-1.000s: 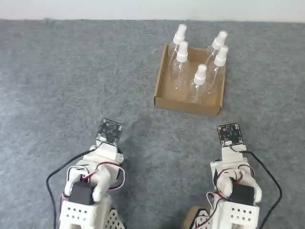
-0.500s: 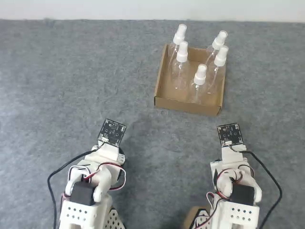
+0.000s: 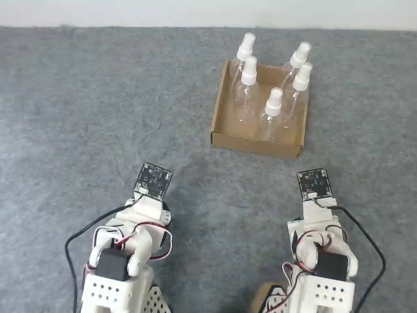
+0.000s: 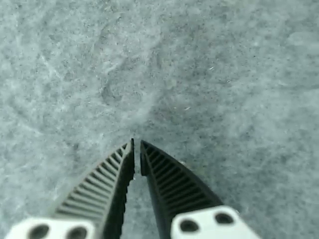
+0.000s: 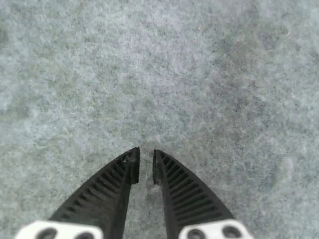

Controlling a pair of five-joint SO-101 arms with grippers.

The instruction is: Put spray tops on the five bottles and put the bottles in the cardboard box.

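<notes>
Now your left claw (image 4: 136,144) hangs over the grey mat (image 3: 98,98), pinched closed and holding nothing. Further right, the cardboard box (image 3: 255,145) sits on the far side. All five bottles (image 3: 248,91) stand inside it, each with a spray top (image 3: 273,102) on. Your right claw (image 5: 146,152) is pinched closed too, with nothing in it.

Flat grey counter (image 3: 98,98) gives my left hand (image 4: 136,148) and right hand (image 5: 145,158) room to pass forward and sideways. Far ahead, the cardboard box (image 3: 257,143) with five upright bottles (image 3: 247,96) stands in the way.
</notes>
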